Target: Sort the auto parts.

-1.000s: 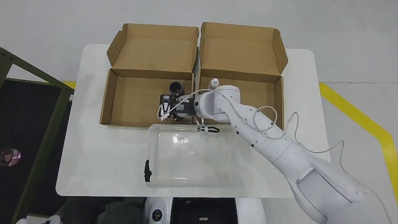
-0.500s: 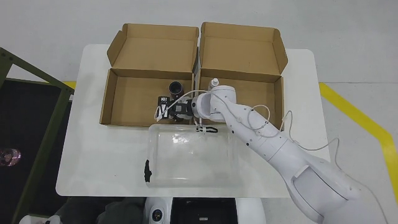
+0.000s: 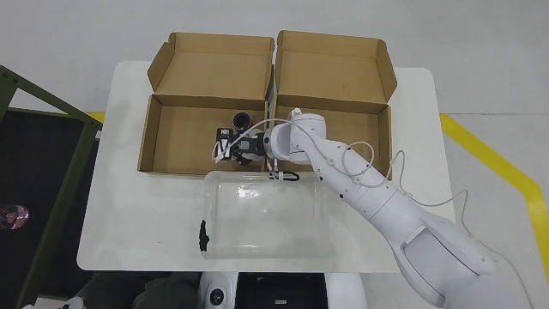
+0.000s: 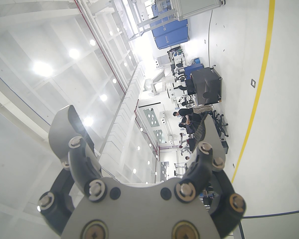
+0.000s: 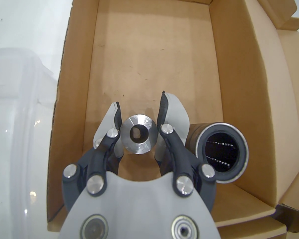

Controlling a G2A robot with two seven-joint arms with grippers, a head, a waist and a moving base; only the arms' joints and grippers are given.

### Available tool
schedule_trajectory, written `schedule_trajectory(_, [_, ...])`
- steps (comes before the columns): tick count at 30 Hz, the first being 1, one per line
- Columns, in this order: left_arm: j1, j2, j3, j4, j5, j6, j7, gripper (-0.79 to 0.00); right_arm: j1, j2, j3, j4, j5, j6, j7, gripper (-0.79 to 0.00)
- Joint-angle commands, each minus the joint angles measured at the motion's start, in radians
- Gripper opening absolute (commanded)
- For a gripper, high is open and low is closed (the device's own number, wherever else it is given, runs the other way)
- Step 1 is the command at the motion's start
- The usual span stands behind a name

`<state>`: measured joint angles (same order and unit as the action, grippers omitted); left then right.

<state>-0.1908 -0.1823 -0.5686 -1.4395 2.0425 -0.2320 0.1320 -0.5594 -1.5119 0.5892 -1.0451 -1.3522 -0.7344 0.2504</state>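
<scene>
My right gripper (image 5: 139, 105) is shut on a silver metal part (image 5: 138, 134), a short round piece with a hole through its middle. It hangs low over the floor of the left cardboard box (image 5: 149, 58), near the box's right end. Right beside it in the box lies a black cylindrical bearing (image 5: 220, 151) with rows of small balls inside. From above, the right gripper (image 3: 226, 148) sits inside the left box (image 3: 176, 137), just in front of the bearing (image 3: 242, 121). My left gripper (image 4: 135, 120) points out across the room, open, with nothing between its fingers.
A second cardboard box (image 3: 360, 129) stands open to the right of the first. A clear plastic bin (image 3: 232, 219) sits in front of both boxes, with a small black part (image 3: 204, 236) at its left edge and a black clip (image 3: 286, 175) at its far rim.
The right gripper has shifted slightly to the left, deeper into the left box, still holding the metal part.
</scene>
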Motion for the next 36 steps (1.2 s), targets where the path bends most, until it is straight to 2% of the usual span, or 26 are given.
schedule_trajectory(1, [0.000,0.000,0.000,0.000,0.000,0.000,0.000,0.000,-0.004,0.003,0.012,-0.015,0.004,-0.005,-0.005,-0.505])
schedule_trajectory(8, [0.000,0.000,0.000,0.000,0.000,0.000,0.000,0.000,-0.029,0.024,0.071,-0.099,0.005,-0.016,-0.013,-0.505])
schedule_trajectory(14, [0.000,0.000,0.000,0.000,0.000,0.000,0.000,0.000,-0.092,0.056,0.147,-0.212,0.013,-0.034,0.002,-0.511])
schedule_trajectory(20, [0.000,0.000,0.000,0.000,0.000,0.000,0.000,0.000,-0.199,0.096,0.237,-0.358,0.007,-0.059,0.023,-0.489])
schedule_trajectory(36, [0.000,0.000,0.000,0.000,0.000,0.000,0.000,0.000,-0.492,0.185,0.457,-0.662,-0.116,-0.068,-0.039,-0.428])
